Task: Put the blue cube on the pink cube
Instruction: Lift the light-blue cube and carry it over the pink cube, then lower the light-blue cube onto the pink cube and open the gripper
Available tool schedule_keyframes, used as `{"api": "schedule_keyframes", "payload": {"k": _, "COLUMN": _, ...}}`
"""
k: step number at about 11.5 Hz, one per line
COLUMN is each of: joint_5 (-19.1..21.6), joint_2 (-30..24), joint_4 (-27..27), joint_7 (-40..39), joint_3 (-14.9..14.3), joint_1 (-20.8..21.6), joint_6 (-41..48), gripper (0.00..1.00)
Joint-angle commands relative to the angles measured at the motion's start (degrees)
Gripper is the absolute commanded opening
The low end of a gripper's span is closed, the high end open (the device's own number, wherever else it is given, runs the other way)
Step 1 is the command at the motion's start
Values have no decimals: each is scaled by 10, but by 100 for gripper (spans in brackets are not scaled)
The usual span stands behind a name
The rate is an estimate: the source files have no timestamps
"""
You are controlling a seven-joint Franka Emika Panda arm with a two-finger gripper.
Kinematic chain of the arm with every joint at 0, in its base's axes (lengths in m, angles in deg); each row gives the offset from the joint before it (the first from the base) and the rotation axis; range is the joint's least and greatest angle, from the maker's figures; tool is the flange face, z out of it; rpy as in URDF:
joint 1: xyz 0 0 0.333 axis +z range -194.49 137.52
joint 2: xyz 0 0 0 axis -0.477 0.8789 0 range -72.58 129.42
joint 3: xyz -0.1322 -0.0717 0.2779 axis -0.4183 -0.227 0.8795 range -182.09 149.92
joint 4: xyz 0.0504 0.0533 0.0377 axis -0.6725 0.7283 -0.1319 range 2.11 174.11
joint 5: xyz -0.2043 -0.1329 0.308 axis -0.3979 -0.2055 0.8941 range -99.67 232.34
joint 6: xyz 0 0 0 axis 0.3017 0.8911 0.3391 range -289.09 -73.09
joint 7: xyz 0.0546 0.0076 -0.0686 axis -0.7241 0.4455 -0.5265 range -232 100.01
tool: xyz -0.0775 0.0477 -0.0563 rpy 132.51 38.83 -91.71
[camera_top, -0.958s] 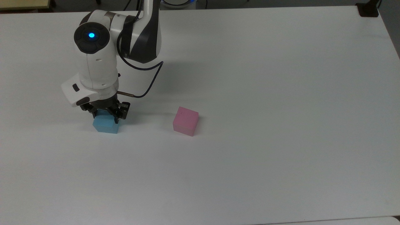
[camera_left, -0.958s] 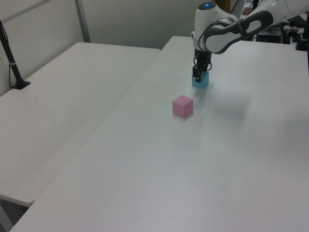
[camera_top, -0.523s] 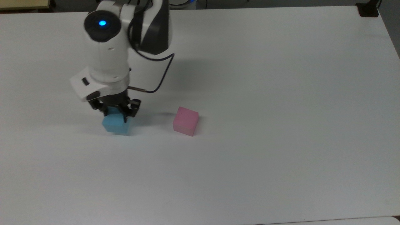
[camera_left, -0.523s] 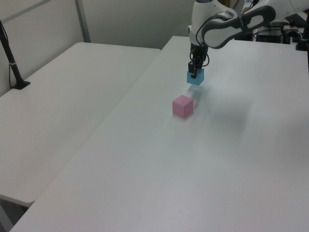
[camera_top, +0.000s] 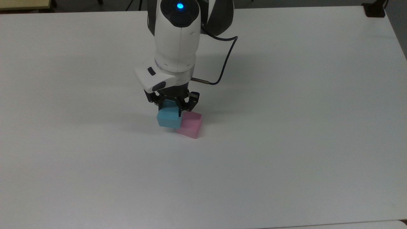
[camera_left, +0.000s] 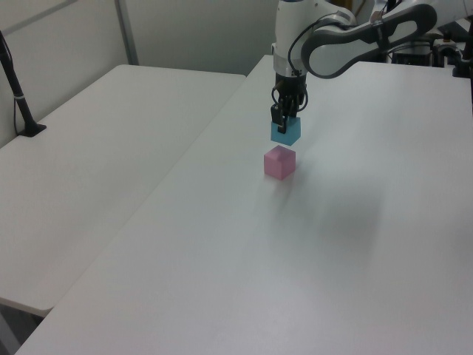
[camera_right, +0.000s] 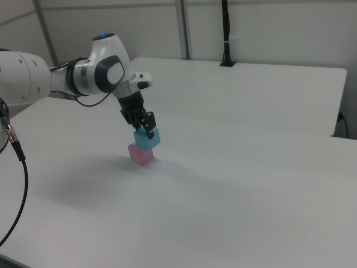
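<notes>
I see the white table (camera_top: 286,159) with my arm (camera_top: 178,41) reaching down over its middle. My gripper (camera_top: 173,106) has its fingers clamped on the blue cube (camera_top: 168,118), held in the air just above the pink cube (camera_top: 190,125), which sits on the table; the left view shows a gap between them.

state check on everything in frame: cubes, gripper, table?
blue cube: held in the air, clear of the table, close to the pink cube but not set on it.
pink cube: resting on the table, upright, nothing on top.
gripper: jaws shut on the blue cube, pointing down.
table: white top, carries the pink cube.
</notes>
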Motion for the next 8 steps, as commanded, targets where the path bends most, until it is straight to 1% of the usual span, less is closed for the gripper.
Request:
{"api": "schedule_keyframes", "payload": {"k": 1, "joint_5": 2, "joint_2": -6, "joint_4": 12, "joint_7": 40, "joint_3": 26, "joint_1": 4, "joint_6": 2, "gripper": 44}}
{"api": "schedule_keyframes", "payload": {"k": 4, "joint_5": -6, "joint_2": 1, "joint_4": 12, "joint_7": 61, "joint_3": 28, "joint_1": 12, "joint_6": 1, "gripper": 100}}
{"api": "schedule_keyframes", "payload": {"k": 6, "joint_5": -6, "joint_2": -10, "joint_4": 9, "joint_7": 62, "joint_3": 28, "joint_1": 13, "joint_6": 8, "gripper": 100}}
{"api": "schedule_keyframes", "payload": {"k": 7, "joint_5": -3, "joint_2": -30, "joint_4": 10, "joint_7": 61, "joint_3": 28, "joint_1": 12, "joint_6": 10, "gripper": 100}}
{"api": "schedule_keyframes", "payload": {"k": 8, "joint_5": 0, "joint_2": -55, "joint_4": 11, "joint_7": 59, "joint_3": 28, "joint_1": 14, "joint_6": 33, "gripper": 100}}
